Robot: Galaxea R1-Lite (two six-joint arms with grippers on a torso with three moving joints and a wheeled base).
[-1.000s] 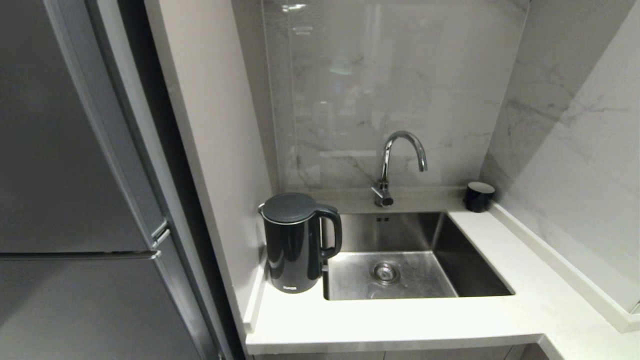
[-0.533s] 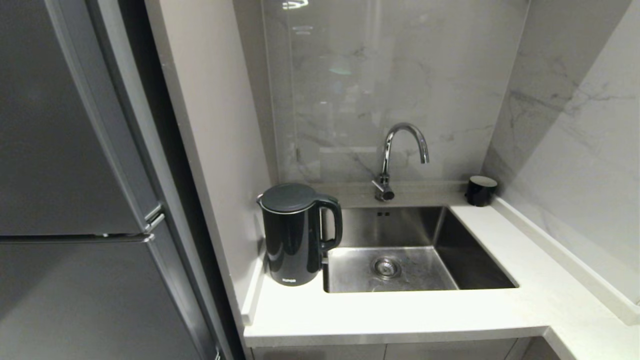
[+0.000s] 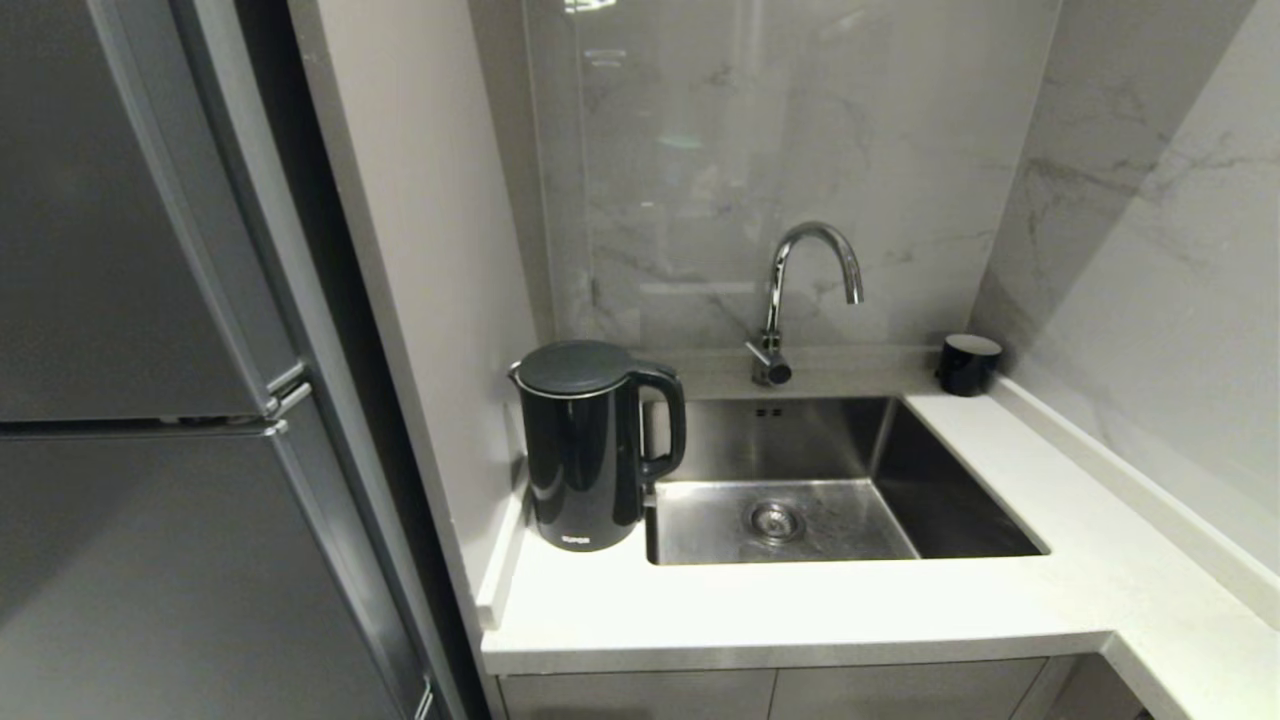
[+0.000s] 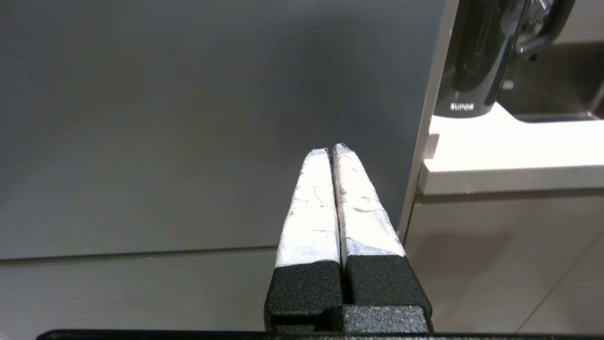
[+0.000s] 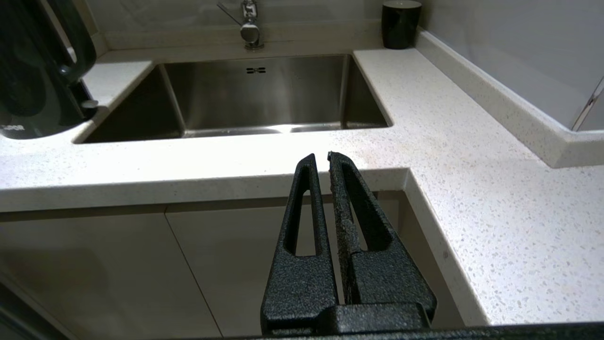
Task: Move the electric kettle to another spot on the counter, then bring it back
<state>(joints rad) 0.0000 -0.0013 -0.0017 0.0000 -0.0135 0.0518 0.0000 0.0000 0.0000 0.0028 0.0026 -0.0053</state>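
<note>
Grey cabinet doors [image 3: 700, 695] run along the near side, under the front edge of a white speckled counter [image 3: 800, 610] that bends toward the robot at the right. Neither arm shows in the head view. From its own camera the left gripper [image 4: 332, 150] hangs low in front of a dark grey panel [image 4: 188, 141] beside the counter's end, its two white-wrapped fingers [image 4: 311, 208] pressed flat together with nothing between them. The right gripper [image 5: 321, 158] sits below and in front of the counter edge, facing the cabinet doors, its black fingers [image 5: 302, 222] drawn together too, only a hairline gap at the tips, and holding nothing. Further in, a steel sink [image 3: 790, 520] is set into the counter. The kettle [image 3: 590, 445] stands upright on the counter at the sink's left rim, close against the pale side wall [image 3: 430, 250], handle turned toward the sink and lid shut. To its left is a tall grey fridge [image 3: 130, 350]. Behind the sink a chrome tap [image 3: 800, 290] rises from the back ledge, and a small black cup [image 3: 967, 364] stands in the far right corner, well apart from the kettle. Marble-patterned walls [image 3: 760, 150] close the corner.
</note>
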